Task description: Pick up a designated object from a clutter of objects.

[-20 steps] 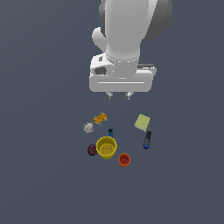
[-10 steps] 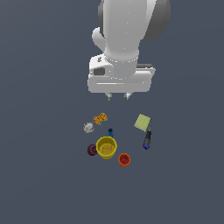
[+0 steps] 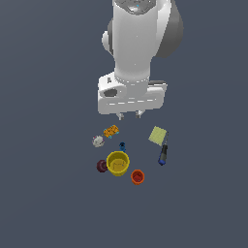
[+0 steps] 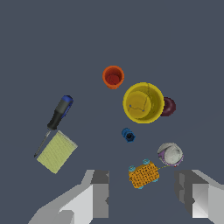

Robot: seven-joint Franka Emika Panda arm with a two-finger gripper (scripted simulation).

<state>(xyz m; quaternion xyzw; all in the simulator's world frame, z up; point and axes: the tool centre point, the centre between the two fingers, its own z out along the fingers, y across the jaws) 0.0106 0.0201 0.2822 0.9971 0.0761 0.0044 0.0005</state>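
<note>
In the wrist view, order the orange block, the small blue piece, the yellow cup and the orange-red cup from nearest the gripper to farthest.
1. orange block, between the gripper fingers.
2. small blue piece, just beyond it.
3. yellow cup, mid-cluster beside the maroon ball.
4. orange-red cup, far edge.

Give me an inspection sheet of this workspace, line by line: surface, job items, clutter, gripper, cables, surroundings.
Surface: plain dark grey floor.
Job's thing: yellow cup upright, ungrasped.
Clutter: orange-red cup, maroon ball against the yellow cup, white ball, orange block, green square, blue-handled screwdriver, small blue piece.
Gripper: gripper open, empty, above the orange block.
Cables: nothing seen.
Surroundings: nothing seen.
</note>
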